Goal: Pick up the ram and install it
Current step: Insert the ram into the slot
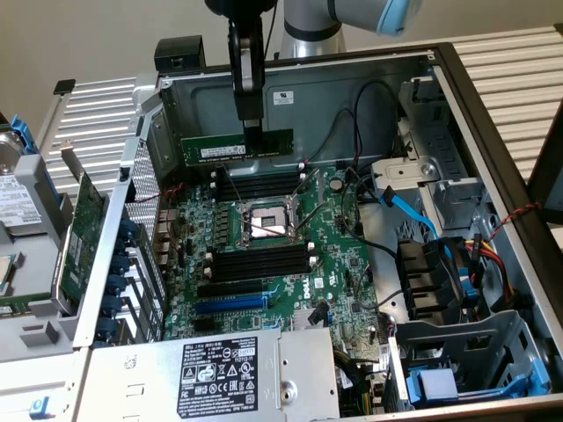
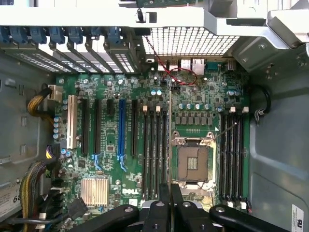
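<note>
Hardware at the exterior view's left comes first: a wide green expansion card (image 1: pixel 84 230) stands on edge outside the open computer case (image 1: pixel 457 105), beside its perforated wall. Further along, my gripper (image 1: pixel 252 132) hangs down into the case with its fingers closed on the ram (image 1: pixel 220 148), pinching the stick near its upper edge, a little toward its right half. The ram is level, lengthwise across the view, in the air close to the rear wall and above the motherboard (image 1: pixel 343 264), apart from everything below it. Just under it lies the upper bank of memory slots (image 1: pixel 259 186), then the CPU socket (image 1: pixel 264 221), then the lower bank of memory slots (image 1: pixel 259 261). In front of these sits the grey power supply (image 1: pixel 220 369) with its black label. Toward the exterior view's right, a blue cable (image 1: pixel 409 211) curves across the metal drive bay. In the wrist view my gripper (image 2: pixel 170 195) points at the board, with the ram (image 2: pixel 170 140) seen edge-on as a thin line between the socket and one bank of slots.
</note>
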You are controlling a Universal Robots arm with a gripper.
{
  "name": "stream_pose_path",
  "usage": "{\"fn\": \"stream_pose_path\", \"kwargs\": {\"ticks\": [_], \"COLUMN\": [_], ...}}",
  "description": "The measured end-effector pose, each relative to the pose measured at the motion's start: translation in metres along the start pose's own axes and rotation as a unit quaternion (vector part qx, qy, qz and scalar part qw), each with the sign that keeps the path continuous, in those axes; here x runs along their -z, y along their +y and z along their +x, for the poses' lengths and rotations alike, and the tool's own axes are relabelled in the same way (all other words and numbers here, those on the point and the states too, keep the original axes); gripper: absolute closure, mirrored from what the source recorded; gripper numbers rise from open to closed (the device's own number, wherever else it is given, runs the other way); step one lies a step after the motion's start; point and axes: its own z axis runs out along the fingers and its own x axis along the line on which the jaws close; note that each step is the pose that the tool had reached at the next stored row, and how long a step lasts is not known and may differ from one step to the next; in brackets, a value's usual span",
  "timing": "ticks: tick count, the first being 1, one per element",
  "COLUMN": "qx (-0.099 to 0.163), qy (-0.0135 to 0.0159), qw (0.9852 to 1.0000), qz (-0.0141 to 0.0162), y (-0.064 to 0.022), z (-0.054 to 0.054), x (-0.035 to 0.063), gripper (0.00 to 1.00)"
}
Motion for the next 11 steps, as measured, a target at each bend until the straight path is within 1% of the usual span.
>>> {"fn": "stream_pose_path", "kwargs": {"ticks": [3, 5, 8, 11], "qx": [0.000, 0.000, -0.001, -0.003], "qy": [0.0016, 0.0037, 0.0039, 0.0037], "qw": [1.0000, 1.0000, 1.0000, 1.0000], "qz": [0.0000, 0.0003, 0.0008, 0.0011], "y": [-0.0004, -0.0008, -0.0033, -0.0083], "z": [0.000, 0.000, -0.001, -0.001], "x": [-0.0014, -0.0033, -0.0071, -0.0121], "gripper": [0.87, 0.87, 0.87, 0.87]}}
